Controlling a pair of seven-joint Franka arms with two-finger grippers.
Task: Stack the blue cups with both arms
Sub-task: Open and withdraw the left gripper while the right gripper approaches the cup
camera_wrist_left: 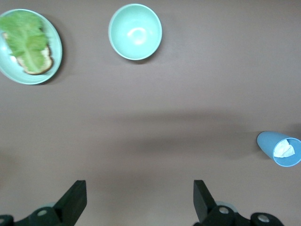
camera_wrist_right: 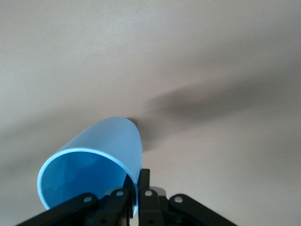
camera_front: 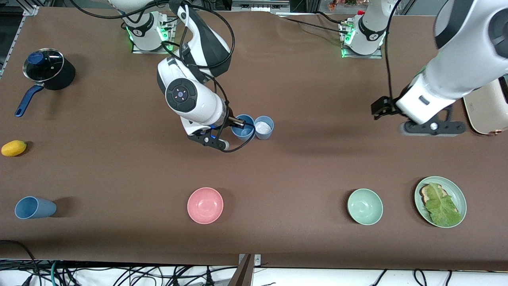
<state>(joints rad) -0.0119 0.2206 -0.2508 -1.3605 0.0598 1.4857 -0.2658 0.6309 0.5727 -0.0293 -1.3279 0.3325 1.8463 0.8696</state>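
Note:
My right gripper (camera_front: 232,127) is shut on the rim of a blue cup (camera_front: 243,128), one finger inside the wall and one outside. In the right wrist view this cup (camera_wrist_right: 96,162) fills the space at the shut gripper (camera_wrist_right: 139,190). Right beside it, toward the left arm's end, stands a greyer blue cup (camera_front: 264,127) with a white patch inside; it also shows in the left wrist view (camera_wrist_left: 282,149). A third blue cup (camera_front: 35,207) stands upright near the front camera at the right arm's end. My left gripper (camera_front: 433,127) (camera_wrist_left: 138,202) hangs open and holds nothing over bare table.
A black pot (camera_front: 49,71) with a blue handle and a yellow fruit (camera_front: 14,147) sit at the right arm's end. Nearer the camera are a pink bowl (camera_front: 205,205), a green bowl (camera_front: 365,206) and a green plate (camera_front: 420,190) with lettuce. A cream appliance (camera_front: 490,111) stands beside the left gripper.

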